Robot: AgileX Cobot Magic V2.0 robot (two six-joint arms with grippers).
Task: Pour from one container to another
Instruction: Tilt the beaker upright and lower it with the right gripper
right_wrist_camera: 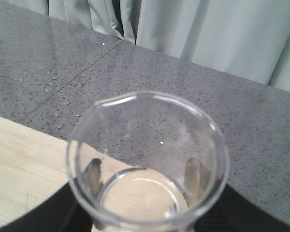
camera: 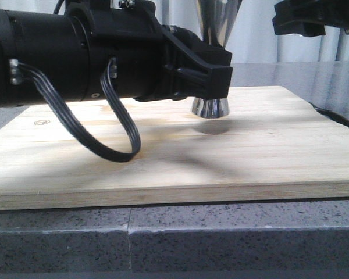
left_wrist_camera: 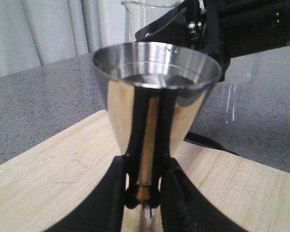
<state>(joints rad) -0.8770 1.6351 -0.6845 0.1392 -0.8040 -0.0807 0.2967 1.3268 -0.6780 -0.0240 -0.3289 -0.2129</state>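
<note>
The steel hourglass jigger (camera: 210, 107) is over the wooden board (camera: 163, 168); I cannot tell whether its foot touches the wood. My left gripper (camera: 212, 78) is shut on its narrow waist. In the left wrist view the fingers (left_wrist_camera: 117, 193) clamp the gold band, and the jigger (left_wrist_camera: 121, 106) stands upright with some liquid in its top cup. The clear glass beaker (right_wrist_camera: 217, 159) stands upright in my right gripper (right_wrist_camera: 144, 175), whose pads show through the glass. The beaker (left_wrist_camera: 135, 19) is held high, just beyond the jigger's rim. In the front view the right gripper (camera: 305, 20) is at the top right.
The board lies on a grey speckled stone counter (camera: 221, 244). A black cable (camera: 334, 119) runs past the board's right edge. My left arm's cable loop (camera: 113, 148) hangs low over the board. Pale curtains (right_wrist_camera: 208, 34) close off the back.
</note>
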